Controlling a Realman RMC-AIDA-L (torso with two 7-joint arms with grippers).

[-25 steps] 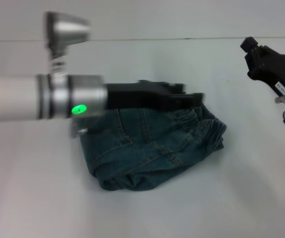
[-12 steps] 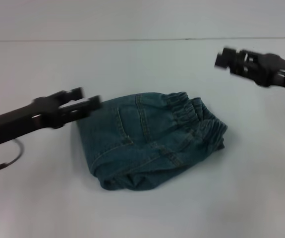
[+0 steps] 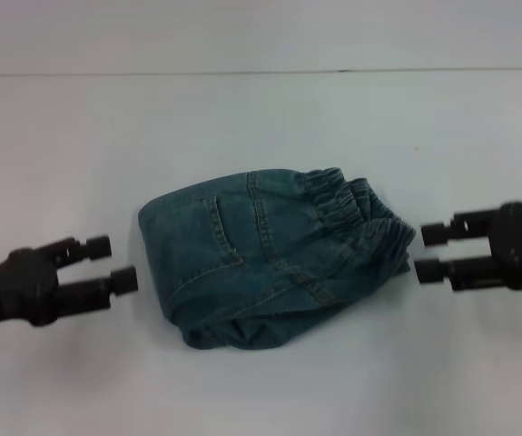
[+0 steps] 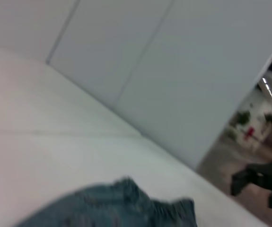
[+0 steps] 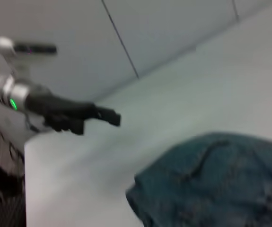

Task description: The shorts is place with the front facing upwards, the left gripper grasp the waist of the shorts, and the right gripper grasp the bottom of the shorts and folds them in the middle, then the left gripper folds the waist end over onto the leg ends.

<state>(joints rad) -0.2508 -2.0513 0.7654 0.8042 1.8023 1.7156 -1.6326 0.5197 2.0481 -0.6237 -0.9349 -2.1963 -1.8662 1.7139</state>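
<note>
Folded blue denim shorts [image 3: 274, 259] with elastic gathered waistband lie in compact bundle mid white table [image 3: 261, 118], waistband on robot's right side, folded edge toward near side. Black left gripper [image 3: 113, 263] low beside bundle's left edge, fingers parted, holding nothing, not touching cloth. Black right gripper [image 3: 428, 252] just beside waistband end, fingers parted, empty, small gap to fabric. Both point inward at shorts.

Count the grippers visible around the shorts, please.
2. The left gripper is beside the folded shorts on the robot's left, open; the right gripper is beside their waistband on the right, open. Neither touches them.
</note>
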